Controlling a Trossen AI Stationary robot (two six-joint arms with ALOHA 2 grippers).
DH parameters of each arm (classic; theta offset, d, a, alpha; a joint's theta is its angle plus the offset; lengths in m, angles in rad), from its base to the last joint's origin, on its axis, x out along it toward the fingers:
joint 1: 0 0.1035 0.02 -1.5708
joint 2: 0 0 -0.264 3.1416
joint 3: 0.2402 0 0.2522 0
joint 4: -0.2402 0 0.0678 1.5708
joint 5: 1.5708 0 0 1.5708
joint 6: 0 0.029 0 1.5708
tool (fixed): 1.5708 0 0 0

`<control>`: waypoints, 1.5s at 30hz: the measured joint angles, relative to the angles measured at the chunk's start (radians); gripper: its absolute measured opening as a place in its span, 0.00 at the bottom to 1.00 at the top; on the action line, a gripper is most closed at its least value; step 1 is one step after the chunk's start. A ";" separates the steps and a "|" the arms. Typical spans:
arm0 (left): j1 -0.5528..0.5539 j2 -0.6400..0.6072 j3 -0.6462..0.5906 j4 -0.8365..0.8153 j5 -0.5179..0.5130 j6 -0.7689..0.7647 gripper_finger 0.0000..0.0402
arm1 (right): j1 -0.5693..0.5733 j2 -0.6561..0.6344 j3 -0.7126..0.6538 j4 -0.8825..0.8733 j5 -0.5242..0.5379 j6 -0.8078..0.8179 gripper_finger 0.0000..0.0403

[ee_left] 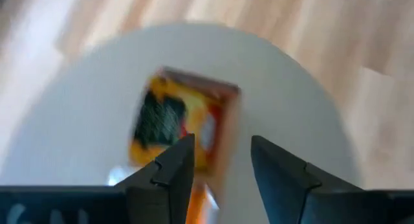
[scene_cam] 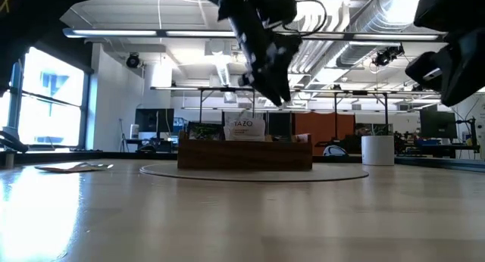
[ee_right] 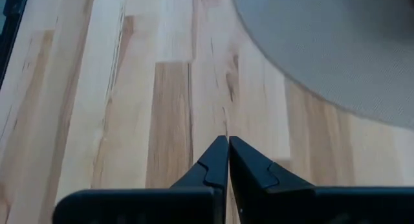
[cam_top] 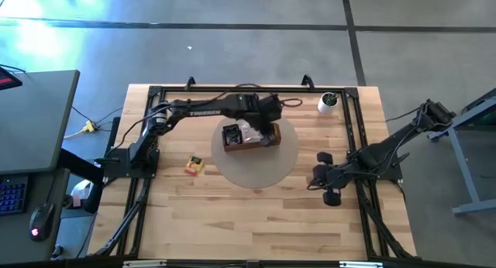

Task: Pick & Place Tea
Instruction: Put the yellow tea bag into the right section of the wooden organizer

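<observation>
The brown wooden tray [cam_top: 249, 144] stands on a round grey mat [cam_top: 260, 171] at the table's middle. Tea sachets stand in it: black ones [cam_top: 232, 134] at its left end and white ones [cam_top: 252, 131] in the middle, one sticking up above the rim [scene_cam: 244, 127]. A yellow-orange sachet [cam_top: 194, 165] lies flat on the wood left of the mat. My left gripper [ee_left: 223, 159] hangs open above the tray's right part [cam_top: 270, 132], nothing between its fingers. My right gripper [ee_right: 228, 146] is shut over bare wood right of the mat [cam_top: 329, 179].
A small white cup [cam_top: 328, 103] stands at the far right of the table, seen also in the low view [scene_cam: 377, 150]. Black frame rails run along the table's left, right and far edges. Bare wood lies toward the near edge.
</observation>
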 joint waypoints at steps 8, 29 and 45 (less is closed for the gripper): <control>-0.029 -0.028 0.237 -0.353 0.094 -0.116 0.37 | 0.000 0.000 0.000 0.125 0.176 -0.135 0.03; -0.253 -0.369 -0.320 -0.685 -0.169 -0.493 0.37 | 0.157 0.238 0.001 0.156 0.166 0.193 0.03; -0.291 -0.606 -1.211 0.102 -0.098 -0.938 0.37 | 0.163 0.245 0.001 0.383 0.171 -0.003 0.03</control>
